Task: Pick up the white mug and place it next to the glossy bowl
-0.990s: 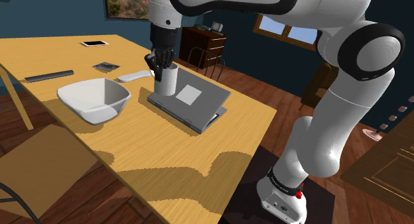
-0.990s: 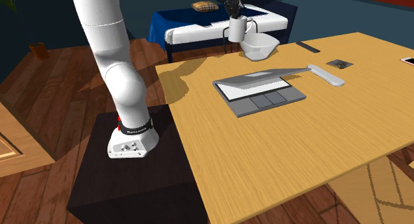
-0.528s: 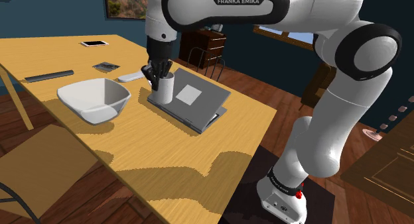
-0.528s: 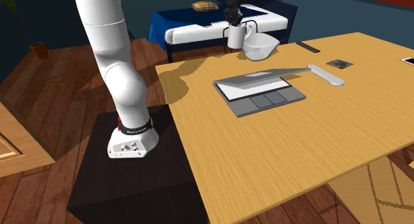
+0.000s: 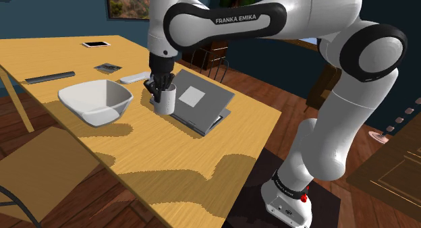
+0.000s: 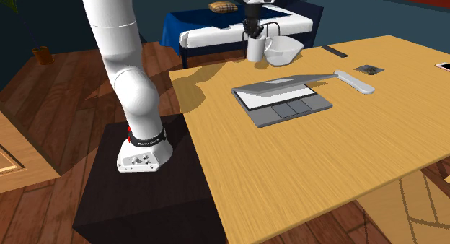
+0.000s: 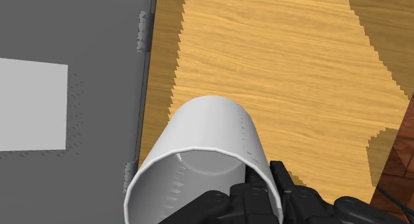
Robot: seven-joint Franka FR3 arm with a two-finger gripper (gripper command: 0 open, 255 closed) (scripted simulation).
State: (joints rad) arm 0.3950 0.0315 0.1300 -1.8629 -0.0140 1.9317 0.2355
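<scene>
White mug [image 5: 165, 102] pinched by jaws, between bowl [image 5: 101, 112] and laptop [image 5: 200, 106].

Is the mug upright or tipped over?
Upright: the mug stands vertical with its opening up, rim pinched by the end effector.

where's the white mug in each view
Shoulder view: white mug centre-left, between the bowl and the grey laptop.
Second exterior view: white mug top centre, left of the bowl.
Wrist view: white mug just ahead of the end effector, laptop lid beside it.
Shared landmark: the grey laptop.
</scene>
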